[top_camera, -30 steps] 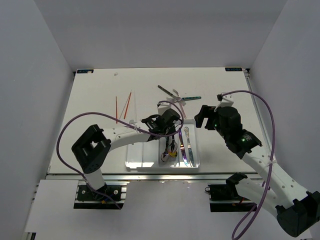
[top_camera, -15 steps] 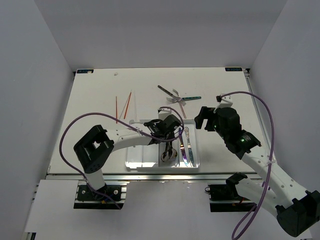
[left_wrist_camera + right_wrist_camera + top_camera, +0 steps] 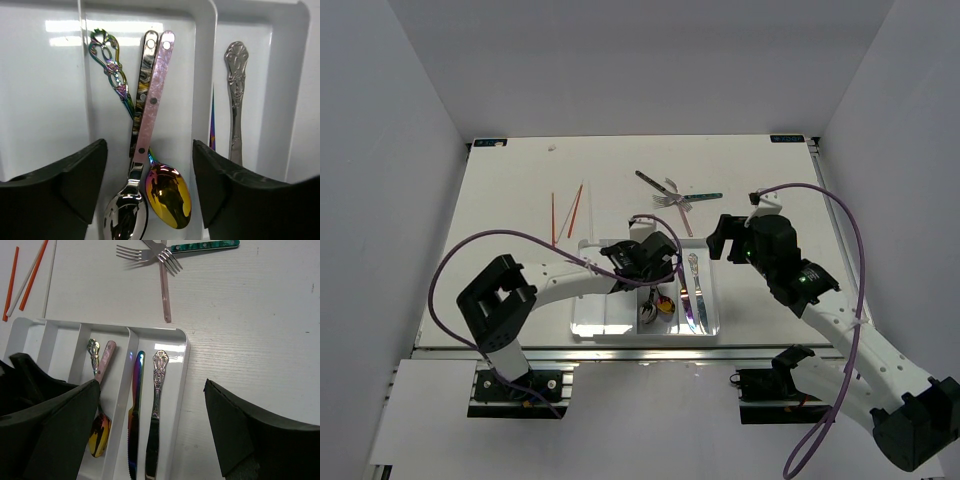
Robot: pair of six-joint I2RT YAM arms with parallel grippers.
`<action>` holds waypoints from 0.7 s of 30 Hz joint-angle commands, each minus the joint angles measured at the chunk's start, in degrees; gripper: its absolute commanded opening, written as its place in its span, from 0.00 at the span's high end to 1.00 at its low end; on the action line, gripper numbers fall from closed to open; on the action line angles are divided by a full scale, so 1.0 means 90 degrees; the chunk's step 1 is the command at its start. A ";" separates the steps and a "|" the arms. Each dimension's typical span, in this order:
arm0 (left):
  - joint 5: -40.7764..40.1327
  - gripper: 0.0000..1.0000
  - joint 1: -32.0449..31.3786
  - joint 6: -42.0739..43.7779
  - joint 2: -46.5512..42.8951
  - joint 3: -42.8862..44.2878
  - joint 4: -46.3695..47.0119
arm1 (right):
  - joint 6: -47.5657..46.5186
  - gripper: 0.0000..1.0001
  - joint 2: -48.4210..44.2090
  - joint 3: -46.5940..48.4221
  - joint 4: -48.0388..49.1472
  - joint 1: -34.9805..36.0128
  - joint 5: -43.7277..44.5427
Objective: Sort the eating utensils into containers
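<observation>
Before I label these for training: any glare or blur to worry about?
Top external: the tray is washed out by glare at its near end, hiding detail. Left wrist: light strips reflect off the tray floor, but the spoons are sharp. Right wrist: evenly lit; the forks cast soft shadows.

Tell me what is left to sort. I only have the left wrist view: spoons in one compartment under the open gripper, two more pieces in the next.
Observer: Three utensils lie crossed on the table beyond the tray's far edge, among them a teal-handled fork and a pink-handled piece.
Operator: Give me anything else out there.
Observer: Two red-orange chopsticks lie on the table past the tray's far-left corner.
Operator: Report the right arm.
Observer: The right gripper hangs open by the tray's far-right corner, holding nothing.
</observation>
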 commanded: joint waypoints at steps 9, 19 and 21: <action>-0.0815 0.02 0.1634 0.1346 -0.0938 0.0988 -0.1015 | -0.0110 0.11 0.0077 -0.0040 0.0431 -0.0034 -0.0325; 0.0689 0.07 0.3883 0.3693 0.1482 0.3380 -0.1962 | -0.0335 0.11 0.0380 -0.0176 0.0695 -0.0034 -0.0970; 0.1325 0.16 0.4147 0.3879 0.1747 0.3635 -0.1962 | -0.0355 0.11 0.0409 -0.0225 0.0764 -0.0034 -0.1068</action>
